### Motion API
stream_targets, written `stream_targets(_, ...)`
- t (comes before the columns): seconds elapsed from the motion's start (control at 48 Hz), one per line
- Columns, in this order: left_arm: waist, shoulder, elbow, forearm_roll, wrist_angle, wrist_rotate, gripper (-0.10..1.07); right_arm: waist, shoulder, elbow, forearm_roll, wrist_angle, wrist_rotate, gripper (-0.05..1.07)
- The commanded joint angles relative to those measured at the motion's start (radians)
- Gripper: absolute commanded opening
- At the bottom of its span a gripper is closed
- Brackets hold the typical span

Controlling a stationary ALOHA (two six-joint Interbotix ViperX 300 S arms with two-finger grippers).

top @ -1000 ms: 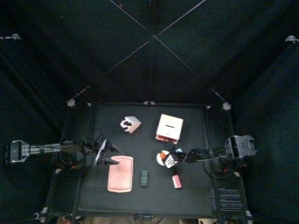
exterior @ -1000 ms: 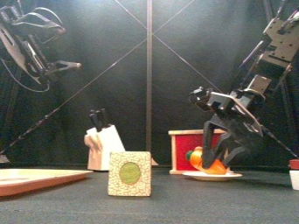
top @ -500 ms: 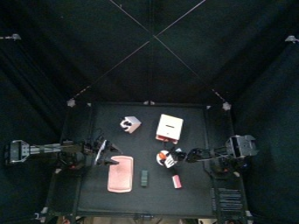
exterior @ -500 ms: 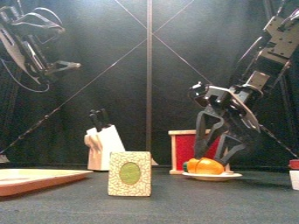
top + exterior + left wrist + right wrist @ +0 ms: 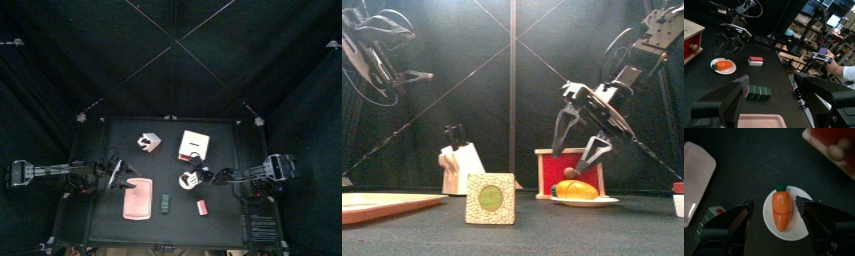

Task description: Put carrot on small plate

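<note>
The orange carrot (image 5: 782,211) lies on the small round white plate (image 5: 801,215), apart from both grippers. It also shows in the front view (image 5: 577,189) on the plate (image 5: 588,201), and in the left wrist view (image 5: 724,64) on the plate (image 5: 728,70). My right gripper (image 5: 576,155) hangs open and empty a little above the plate; in its wrist view (image 5: 777,203) its jaws stand either side of the carrot. My left gripper (image 5: 769,80) is open and empty, held above the table's left (image 5: 118,172).
A pink tray (image 5: 138,197) lies front left. A green box (image 5: 490,198) stands beside it. A small red block (image 5: 756,60) lies in front of the plate. A red-and-white square box (image 5: 563,168) stands behind the plate, a white block (image 5: 460,168) back left. A person (image 5: 843,70) sits beyond the curtains.
My right gripper opened a little wider and rose above the plate. The left arm has not moved.
</note>
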Motion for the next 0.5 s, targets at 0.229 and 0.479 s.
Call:
stream_targets(0.229,-0.003,0.002,-0.012,-0.005,-0.003,0.002,1.03,0.034,-0.044,-0.041,0.103,-0.160,-0.060,0.97)
stream_targets(0.479,-0.003,0.003,-0.011,-0.005,-0.003,0.002,1.03,0.032,-0.043,-0.078,0.176,-0.176,-0.230,0.97)
